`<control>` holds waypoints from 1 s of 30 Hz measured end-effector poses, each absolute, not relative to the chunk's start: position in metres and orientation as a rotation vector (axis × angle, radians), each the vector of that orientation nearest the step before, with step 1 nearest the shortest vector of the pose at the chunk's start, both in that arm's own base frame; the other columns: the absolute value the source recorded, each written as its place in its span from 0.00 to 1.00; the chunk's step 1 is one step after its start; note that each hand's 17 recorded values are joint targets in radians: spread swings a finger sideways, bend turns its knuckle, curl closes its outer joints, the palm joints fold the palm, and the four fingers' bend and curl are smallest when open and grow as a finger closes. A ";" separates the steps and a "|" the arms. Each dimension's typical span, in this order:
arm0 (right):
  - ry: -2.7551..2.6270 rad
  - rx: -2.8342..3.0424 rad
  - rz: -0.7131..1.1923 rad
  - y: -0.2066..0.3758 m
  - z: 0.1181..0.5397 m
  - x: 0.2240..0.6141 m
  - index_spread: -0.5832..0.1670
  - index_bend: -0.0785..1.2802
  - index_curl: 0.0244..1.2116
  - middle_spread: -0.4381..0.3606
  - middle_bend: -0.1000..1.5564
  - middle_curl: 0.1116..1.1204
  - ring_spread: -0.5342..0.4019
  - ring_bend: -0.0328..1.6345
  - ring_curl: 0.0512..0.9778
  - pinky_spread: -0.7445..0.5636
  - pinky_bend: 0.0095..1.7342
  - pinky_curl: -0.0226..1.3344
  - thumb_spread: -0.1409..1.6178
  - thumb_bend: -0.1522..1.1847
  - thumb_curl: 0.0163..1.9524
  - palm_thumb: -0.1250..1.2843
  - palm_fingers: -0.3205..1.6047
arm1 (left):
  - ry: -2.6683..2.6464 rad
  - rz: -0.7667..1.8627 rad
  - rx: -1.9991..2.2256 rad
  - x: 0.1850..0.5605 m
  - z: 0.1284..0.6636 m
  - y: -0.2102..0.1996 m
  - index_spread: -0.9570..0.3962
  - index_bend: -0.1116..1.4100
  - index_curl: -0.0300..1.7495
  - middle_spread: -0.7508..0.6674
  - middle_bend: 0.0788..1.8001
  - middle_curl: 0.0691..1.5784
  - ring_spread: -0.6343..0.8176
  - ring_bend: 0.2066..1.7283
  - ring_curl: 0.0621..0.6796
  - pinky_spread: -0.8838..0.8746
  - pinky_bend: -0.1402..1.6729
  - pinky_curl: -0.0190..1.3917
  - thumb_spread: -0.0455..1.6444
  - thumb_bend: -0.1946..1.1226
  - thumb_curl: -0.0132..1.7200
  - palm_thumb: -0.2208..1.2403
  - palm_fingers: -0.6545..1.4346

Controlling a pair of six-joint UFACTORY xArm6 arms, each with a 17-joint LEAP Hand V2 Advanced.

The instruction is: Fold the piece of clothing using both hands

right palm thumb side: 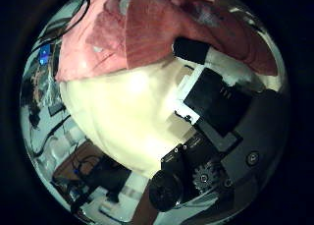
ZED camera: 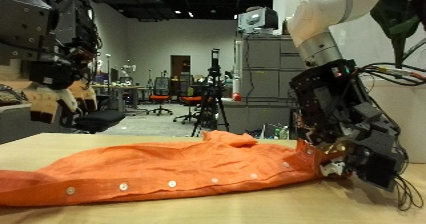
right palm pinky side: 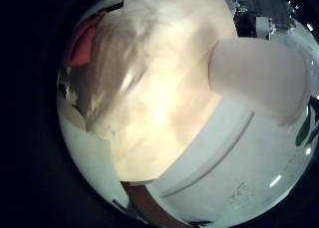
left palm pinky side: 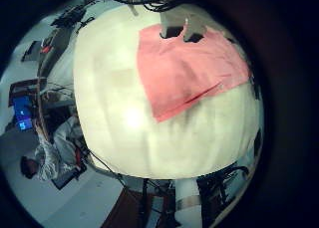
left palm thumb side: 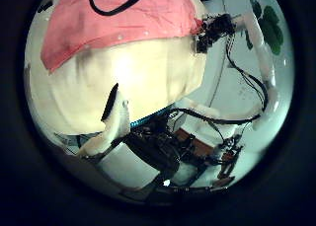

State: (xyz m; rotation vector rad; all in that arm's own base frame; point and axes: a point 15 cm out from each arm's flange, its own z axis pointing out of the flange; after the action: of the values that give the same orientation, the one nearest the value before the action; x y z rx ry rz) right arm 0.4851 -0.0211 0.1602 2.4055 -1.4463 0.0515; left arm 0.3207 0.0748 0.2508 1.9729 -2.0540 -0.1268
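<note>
In the outside view an orange button-front shirt (ZED camera: 173,172) lies stretched long across the cream table (ZED camera: 213,212), and the right hand (ZED camera: 349,134) sits at one end of it, fingers curled into the cloth. The left hand (ZED camera: 60,54) hangs raised, well clear of the far end; whether its fingers are apart cannot be told. The left little-finger palm view shows the shirt (left palm pinky side: 189,69) spread below. The right thumb palm view shows its fingers (right palm thumb side: 201,53) on the shirt (right palm thumb side: 147,33).

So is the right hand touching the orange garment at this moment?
Touching. In the outside view the right hand sits down on the table at the end of the orange garment, its fingers meeting the cloth edge with no gap visible.
</note>
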 end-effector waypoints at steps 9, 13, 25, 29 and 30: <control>-1.524 2.397 0.204 -0.079 0.207 0.475 0.37 0.76 0.54 0.34 0.77 0.59 0.32 0.76 0.59 0.26 0.66 0.46 0.58 0.18 0.30 0.89 0.81 | -2.027 -0.173 2.009 0.307 0.249 0.109 0.78 0.19 0.21 0.72 0.06 0.15 0.76 0.20 0.23 0.73 0.25 0.23 0.69 0.13 0.23 0.53 0.35; -1.547 2.440 0.311 -0.081 0.240 0.471 0.39 0.80 0.57 0.35 0.80 0.62 0.34 0.79 0.63 0.29 0.69 0.49 0.59 0.17 0.33 0.89 0.78 | -2.011 -0.165 2.013 0.300 0.248 0.119 0.78 0.19 0.21 0.71 0.06 0.15 0.76 0.19 0.23 0.73 0.25 0.23 0.70 0.12 0.22 0.49 0.35; -1.453 2.681 0.640 0.018 0.357 0.473 0.42 0.84 0.59 0.37 0.83 0.65 0.34 0.81 0.66 0.32 0.72 0.50 0.61 0.14 0.39 0.88 0.77 | -1.981 -0.113 2.041 0.283 0.254 0.144 0.77 0.19 0.21 0.71 0.06 0.15 0.76 0.19 0.23 0.73 0.25 0.23 0.72 0.13 0.20 0.43 0.35; -1.313 2.838 0.686 0.099 0.380 0.477 0.42 0.85 0.59 0.38 0.83 0.66 0.35 0.81 0.66 0.32 0.72 0.49 0.61 0.13 0.41 0.88 0.78 | -1.957 -0.090 2.053 0.276 0.253 0.153 0.77 0.19 0.21 0.71 0.06 0.15 0.76 0.19 0.23 0.73 0.25 0.23 0.72 0.13 0.19 0.42 0.35; -1.271 2.872 0.683 0.120 0.381 0.478 0.42 0.85 0.59 0.38 0.83 0.66 0.35 0.81 0.66 0.32 0.72 0.49 0.61 0.13 0.41 0.87 0.78 | -1.956 -0.085 2.054 0.275 0.254 0.153 0.77 0.19 0.21 0.71 0.06 0.15 0.76 0.19 0.24 0.73 0.25 0.23 0.72 0.13 0.19 0.41 0.35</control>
State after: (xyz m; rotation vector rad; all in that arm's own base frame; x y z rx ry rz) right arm 0.4784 0.1202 0.3810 2.8723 -1.2711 0.6830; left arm 0.2751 0.1526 0.2536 2.0545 -1.9557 -0.0853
